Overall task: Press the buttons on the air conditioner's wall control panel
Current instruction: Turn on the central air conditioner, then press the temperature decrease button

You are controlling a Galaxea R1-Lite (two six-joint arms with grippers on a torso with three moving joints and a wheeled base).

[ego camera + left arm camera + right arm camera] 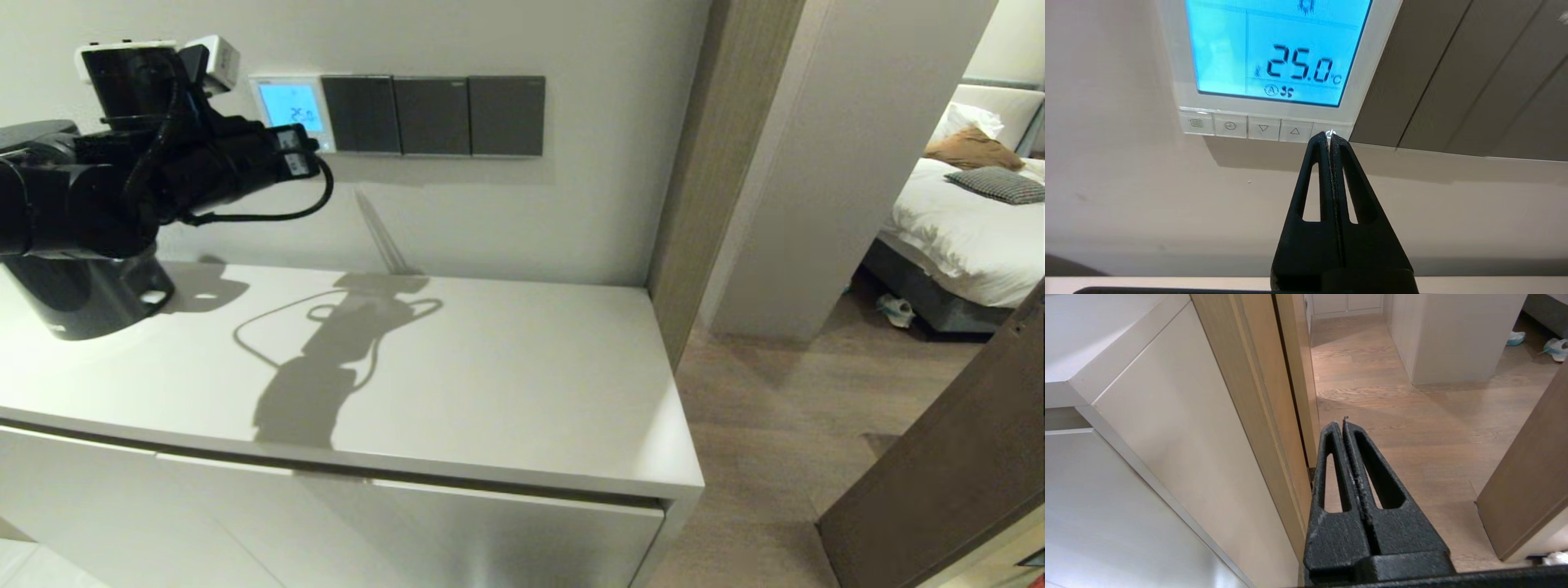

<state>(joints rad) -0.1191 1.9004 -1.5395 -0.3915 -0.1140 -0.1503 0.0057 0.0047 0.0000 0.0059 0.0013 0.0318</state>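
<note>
**Closed left pincer at the last button of the lit panel**

While the screen of the wall control panel (pixel 1274 53) glows blue and reads 25.0 °C, the left gripper (pixel 1329 136) has its two black fingers pressed flat together with nothing between them. Its joined tips sit at the last of the buttons (pixel 1263 128), the one at the end of the row nearest the dark grey switch plates (pixel 1453 73). That button is mostly hidden behind the tips; whether they actually touch it cannot be told. The other four buttons run away from the tips along the panel's lower edge: first the up arrow just beside them, then the down arrow, a clock symbol and a list symbol farthest off.

In the head view the left gripper (pixel 306 151) reaches from the black left arm (pixel 98 188) to the lower corner of the wall control panel (pixel 290 110) on the pale wall (pixel 588 163). Three switch plates (pixel 433 114) continue in a row just beyond the panel, on the far side from the arm. Below the pincer lies the white cabinet top (pixel 506 384), carrying the arm's shadow.

The right gripper (pixel 1344 424) is seen only by its own wrist camera, well apart from the panel. Its fingers are also pressed together and hold nothing. It hangs low beside the white cabinet side (pixel 1180 465) and a wooden door frame (pixel 1257 396), above the wooden floor (pixel 1412 416).
</note>
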